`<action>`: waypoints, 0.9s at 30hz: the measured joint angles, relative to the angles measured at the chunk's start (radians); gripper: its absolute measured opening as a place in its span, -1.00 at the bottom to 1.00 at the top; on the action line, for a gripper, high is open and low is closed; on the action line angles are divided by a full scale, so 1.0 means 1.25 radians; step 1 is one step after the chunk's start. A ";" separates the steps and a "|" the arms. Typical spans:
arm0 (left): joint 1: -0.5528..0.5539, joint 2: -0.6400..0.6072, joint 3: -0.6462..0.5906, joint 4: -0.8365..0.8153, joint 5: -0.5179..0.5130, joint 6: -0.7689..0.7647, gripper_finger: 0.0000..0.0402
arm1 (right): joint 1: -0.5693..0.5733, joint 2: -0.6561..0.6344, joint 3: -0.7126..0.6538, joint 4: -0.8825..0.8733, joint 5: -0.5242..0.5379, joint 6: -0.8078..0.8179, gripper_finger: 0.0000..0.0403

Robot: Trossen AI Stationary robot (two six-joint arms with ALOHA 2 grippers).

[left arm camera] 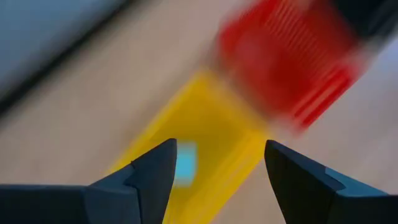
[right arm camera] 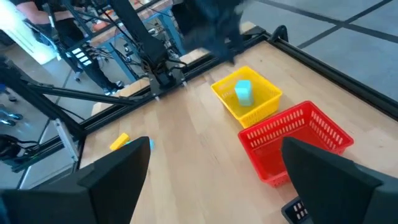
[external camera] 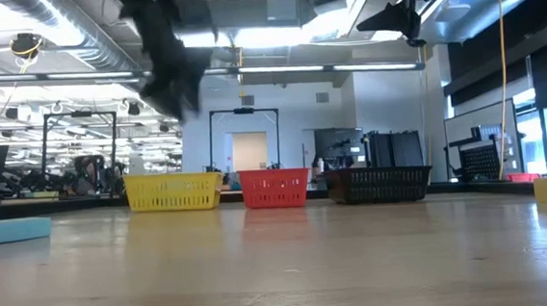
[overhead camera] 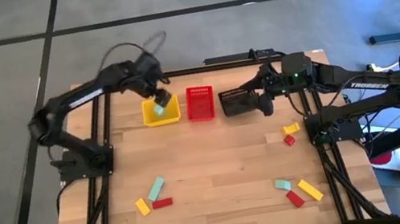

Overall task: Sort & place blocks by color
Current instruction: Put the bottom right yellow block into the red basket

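Teal block [right arm camera: 243,93] lies in the yellow basket [overhead camera: 173,115], under the left gripper [overhead camera: 162,98], whose fingers are spread and empty. Risk: wrong-colour sorting. Right gripper [overhead camera: 250,97], also spread, hovers over the black basket [overhead camera: 233,107].

Three baskets stand in a tight row along the table's [overhead camera: 216,158] far edge: the yellow basket [overhead camera: 161,112], the red basket [overhead camera: 199,104] just beside it, and the black basket [overhead camera: 240,101]. The gaps between them are narrow. The left gripper [overhead camera: 161,95] hangs over the yellow one, the right gripper [overhead camera: 263,100] over the black one. The table's middle is open wood. Loose blocks [overhead camera: 153,197] cluster near the near-left corner, and others [overhead camera: 299,191] near the near-right corner and right edge.
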 joint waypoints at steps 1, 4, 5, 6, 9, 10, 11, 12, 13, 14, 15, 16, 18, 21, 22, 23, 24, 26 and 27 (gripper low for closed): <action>-0.013 -0.033 -0.005 0.055 -0.005 -0.016 0.17 | 0.000 -0.004 0.000 0.000 -0.014 0.000 0.80; -0.070 -0.134 -0.051 0.243 -0.011 -0.039 0.17 | 0.000 -0.013 0.000 0.000 -0.091 0.002 0.80; -0.093 -0.164 -0.071 0.308 -0.016 -0.041 0.17 | 0.003 -0.014 0.000 -0.001 -0.120 0.004 0.80; -0.118 -0.191 -0.095 0.369 -0.022 -0.041 0.17 | 0.007 -0.015 0.000 -0.001 -0.147 0.007 0.80; -0.191 -0.257 -0.164 0.523 -0.049 -0.047 0.17 | 0.023 -0.014 0.000 -0.003 -0.198 0.021 0.80; -0.214 -0.274 -0.187 0.563 -0.068 -0.059 0.17 | 0.029 -0.012 0.000 -0.002 -0.206 0.022 0.80; -0.236 -0.289 -0.212 0.600 -0.087 -0.073 0.17 | 0.036 -0.009 0.000 -0.003 -0.207 0.027 0.80; -0.257 -0.302 -0.238 0.632 -0.102 -0.087 0.17 | 0.042 -0.008 0.000 -0.011 -0.207 0.038 0.80; -0.276 -0.313 -0.265 0.669 -0.114 -0.103 0.17 | 0.049 -0.005 0.000 -0.027 -0.207 0.048 0.80; -0.294 -0.320 -0.291 0.713 -0.123 -0.117 0.17 | 0.057 -0.001 0.000 -0.045 -0.207 0.062 0.80; -0.311 -0.329 -0.318 0.747 -0.130 -0.130 0.17 | 0.069 0.003 0.000 -0.073 -0.210 0.084 0.80; -0.325 -0.340 -0.345 0.774 -0.135 -0.143 0.17 | 0.082 0.009 0.000 -0.112 -0.219 0.113 0.80; -0.348 -0.355 -0.382 0.832 -0.146 -0.167 0.17 | 0.116 0.026 0.000 -0.182 -0.257 0.187 0.80; -0.351 -0.376 -0.404 0.844 -0.161 -0.197 0.17 | 0.195 0.053 0.000 -0.319 -0.315 0.318 0.80; -0.349 -0.383 -0.404 0.835 -0.164 -0.196 0.17 | 0.231 0.062 0.000 -0.372 -0.326 0.361 0.80; -0.348 -0.388 -0.404 0.835 -0.166 -0.187 0.17 | 0.270 0.070 0.000 -0.422 -0.333 0.405 0.80; -0.348 -0.393 -0.404 0.834 -0.165 -0.174 0.17 | 0.311 0.075 0.000 -0.466 -0.333 0.450 0.80; -0.347 -0.403 -0.404 0.831 -0.150 -0.141 0.17 | 0.404 0.088 0.000 -0.539 -0.325 0.560 0.80; -0.346 -0.409 -0.404 0.832 -0.141 -0.125 0.17 | 0.454 0.094 0.000 -0.557 -0.320 0.626 0.80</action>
